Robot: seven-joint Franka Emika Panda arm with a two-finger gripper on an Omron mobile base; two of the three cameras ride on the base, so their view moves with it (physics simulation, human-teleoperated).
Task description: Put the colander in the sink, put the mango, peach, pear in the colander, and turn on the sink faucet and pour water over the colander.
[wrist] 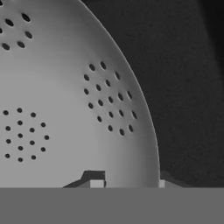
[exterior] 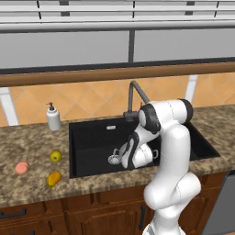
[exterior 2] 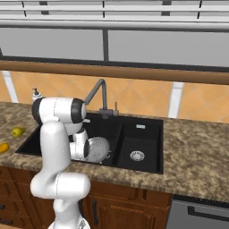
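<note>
My gripper (wrist: 129, 183) is down in the large basin of the black sink (exterior: 92, 142), shut on the rim of the light grey colander (wrist: 65, 109). The rim runs between the two fingertips. The colander (exterior 2: 97, 149) stands tilted on edge beside my hand. On the counter left of the sink lie the peach (exterior: 21, 168), the pear (exterior: 55, 156) and the mango (exterior: 54, 178). The pear (exterior 2: 18, 132) and the mango (exterior 2: 3, 147) also sit at the left edge of the right base view. The dark faucet (exterior: 133, 98) rises behind the basin. Water is out of view.
A white soap pump bottle (exterior: 53, 117) stands at the sink's back left corner. The smaller basin (exterior 2: 138, 134) with its silver drain (exterior 2: 137, 155) lies to the right. My own arm (exterior: 176, 151) crosses the sink's front edge.
</note>
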